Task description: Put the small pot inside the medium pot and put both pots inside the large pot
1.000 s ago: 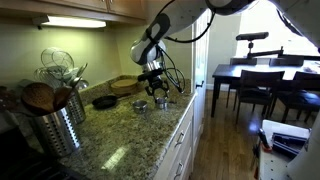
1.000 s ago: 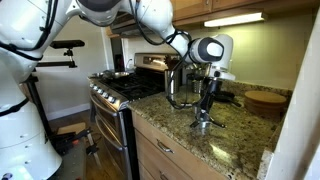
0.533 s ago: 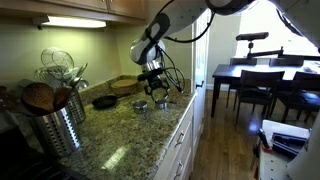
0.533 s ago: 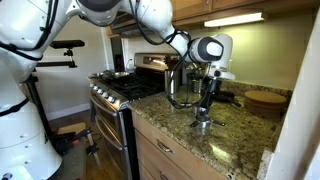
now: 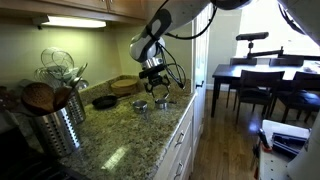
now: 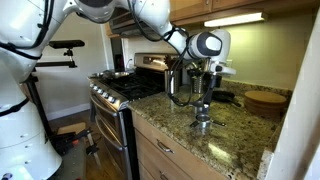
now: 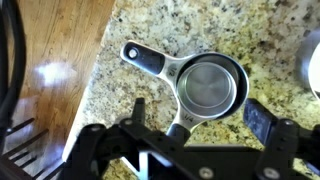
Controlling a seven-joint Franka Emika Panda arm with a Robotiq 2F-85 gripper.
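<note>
In the wrist view a small silver pot (image 7: 210,85) sits nested inside a slightly wider silver pot (image 7: 238,92) on the granite counter. One handle points up-left and one points down toward me. My gripper (image 7: 200,112) is open and empty just above them, a finger on each side. The nested pots also show in both exterior views (image 5: 161,102) (image 6: 202,123), with the gripper (image 5: 154,88) (image 6: 203,100) above them. Another silver pot (image 5: 138,105) stands beside them and is cut off at the wrist view's right edge (image 7: 311,65).
A black frying pan (image 5: 104,101) and a wooden bowl (image 5: 125,85) lie behind the pots. A tall steel utensil holder (image 5: 55,128) stands at the near counter end. The counter edge drops to the wood floor (image 7: 50,90). A stove (image 6: 125,90) adjoins the counter.
My gripper has risen a little straight up from the nested pots, open, and left them on the counter. The pots have not moved.
</note>
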